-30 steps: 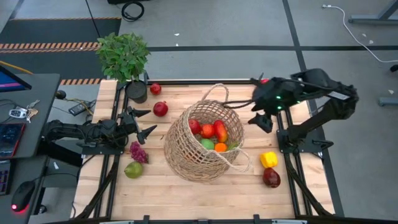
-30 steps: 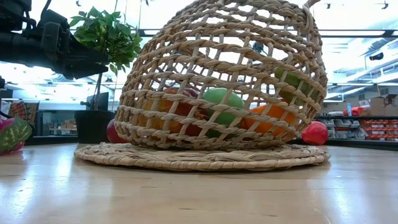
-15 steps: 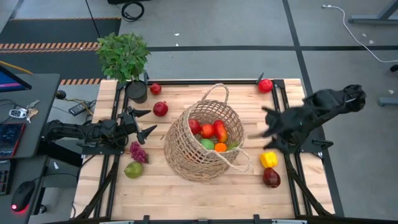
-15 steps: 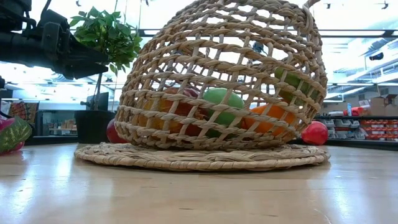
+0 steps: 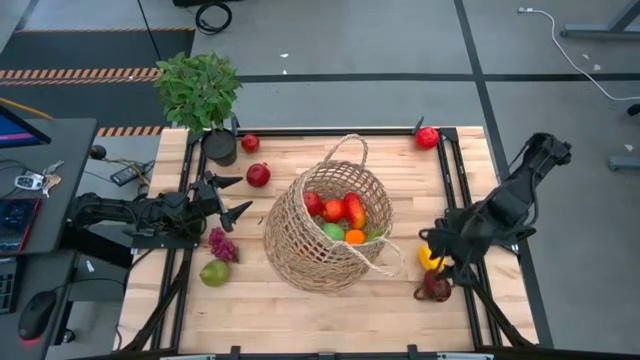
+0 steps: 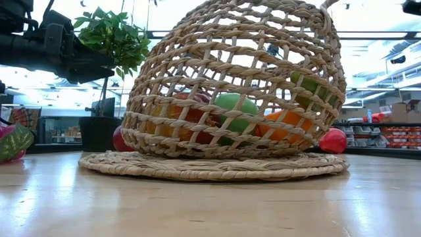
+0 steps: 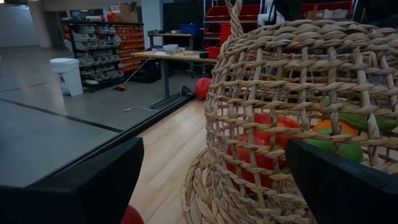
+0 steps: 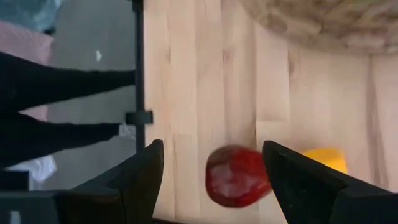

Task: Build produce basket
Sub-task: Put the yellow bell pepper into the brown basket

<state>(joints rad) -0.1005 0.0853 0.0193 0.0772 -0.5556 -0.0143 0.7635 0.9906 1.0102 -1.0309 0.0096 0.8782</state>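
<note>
Now the right gripper, fingers apart, has swung down over the dark red fruit; left fingers open.

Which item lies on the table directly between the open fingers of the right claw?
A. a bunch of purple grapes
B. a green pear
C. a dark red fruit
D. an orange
C: the right wrist view shows the right claw open above the dark red fruit, with the yellow piece beside it on the table.
</note>
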